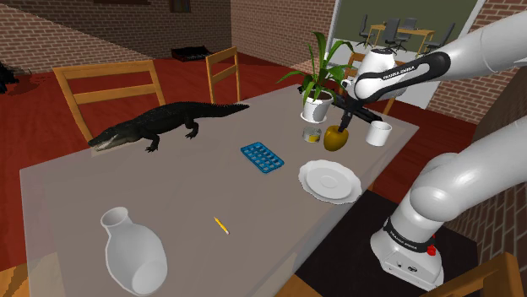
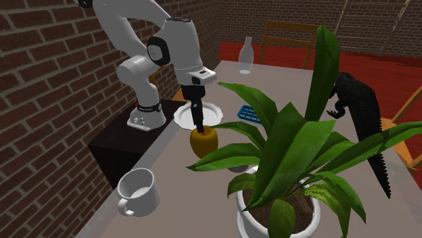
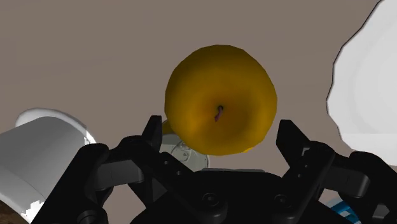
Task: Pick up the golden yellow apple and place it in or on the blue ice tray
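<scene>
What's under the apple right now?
Grey table shows all round the apple. A small white-and-yellow cup beside it pokes out from behind, mostly covered. The spot directly beneath the apple is hidden.

A golden-yellow apple point(image 1: 336, 138) sits upright on the grey tabletop point(image 1: 169, 194), top facing up (a small dark stem shows). A blue ice tray point(image 1: 263, 157), gridded with small cells, lies flat, well apart toward the shoulder view's left.
</scene>
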Tool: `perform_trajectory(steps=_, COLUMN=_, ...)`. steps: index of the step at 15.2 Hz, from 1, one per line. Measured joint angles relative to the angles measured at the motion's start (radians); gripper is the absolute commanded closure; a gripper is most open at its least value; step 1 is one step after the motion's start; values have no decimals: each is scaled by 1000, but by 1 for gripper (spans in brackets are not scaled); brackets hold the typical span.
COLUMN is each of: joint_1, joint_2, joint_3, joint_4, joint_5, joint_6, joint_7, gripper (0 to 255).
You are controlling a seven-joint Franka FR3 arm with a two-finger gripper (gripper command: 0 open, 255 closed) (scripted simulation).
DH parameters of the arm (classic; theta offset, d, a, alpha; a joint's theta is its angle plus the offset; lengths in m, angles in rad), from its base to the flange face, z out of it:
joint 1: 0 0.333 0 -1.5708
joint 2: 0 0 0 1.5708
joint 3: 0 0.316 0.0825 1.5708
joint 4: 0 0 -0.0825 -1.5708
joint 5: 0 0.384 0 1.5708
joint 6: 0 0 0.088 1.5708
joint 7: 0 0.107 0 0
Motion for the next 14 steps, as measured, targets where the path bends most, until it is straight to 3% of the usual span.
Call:
perform_trajectory(steps=7, joint_1=3, joint_2=19, joint_3=-8, joint_4=-6, joint_5=3, joint_6=26, joint_7=-4, gripper=0)
perform_trajectory(steps=8, joint_1=3, joint_2=19, joint_3=-8, joint_4=-6, joint_5=3, joint_6=26, joint_7=-4, gripper=255)
perform_trajectory(steps=14, joint_1=3, joint_2=19, joint_3=-8, joint_4=-6, joint_5=3, joint_6=26, joint_7=-4, gripper=255)
